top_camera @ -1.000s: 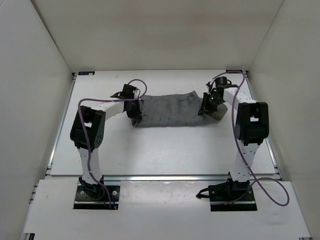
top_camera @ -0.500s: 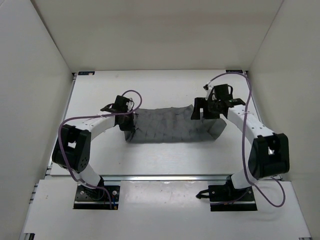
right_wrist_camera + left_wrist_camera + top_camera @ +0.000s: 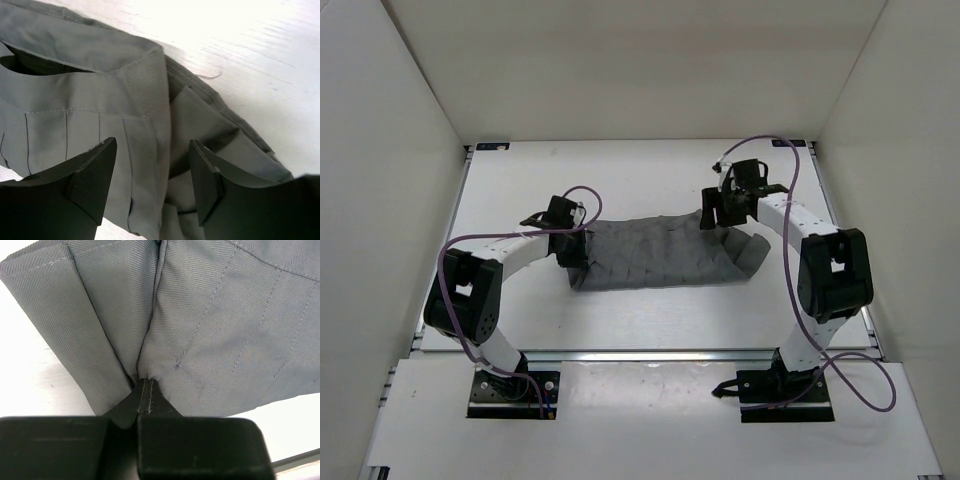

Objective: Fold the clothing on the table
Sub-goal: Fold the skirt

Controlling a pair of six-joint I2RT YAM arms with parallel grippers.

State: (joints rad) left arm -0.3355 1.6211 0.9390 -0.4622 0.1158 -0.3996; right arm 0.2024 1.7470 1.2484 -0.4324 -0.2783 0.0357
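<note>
White walls point(image 3: 640, 70) close in the back, left and right. The table point(image 3: 650, 315) is flat, white and rectangular and fills the floor of the box. It has a thin metal rail point(image 3: 650, 354) along the near edge and small black corner brackets point(image 3: 490, 147) at the far corners. A white board point(image 3: 650, 425) in front of the rail carries the two black base plates point(image 3: 510, 392).

The clothing point(image 3: 660, 255) is dark grey and pleated. It lies across the middle of the table, long side running left to right, between the two arms. Its right end is folded into a loose flap point(image 3: 752, 255).

Both arms reach in, and purple cables point(image 3: 585, 190) loop over each wrist.

The left gripper point(image 3: 577, 260) is at the garment's left end. In the wrist view the left gripper point(image 3: 138, 420) is pressed together on a stitched fold of the clothing point(image 3: 225, 330), and the fabric puckers out from the pinch.

The right gripper point(image 3: 712, 214) is over the far right corner of the garment. In the wrist view the right gripper point(image 3: 150, 150) has its fingers spread and nothing clamped. Below them are the clothing point(image 3: 90, 100) and, past it, bare table point(image 3: 250, 60).
</note>
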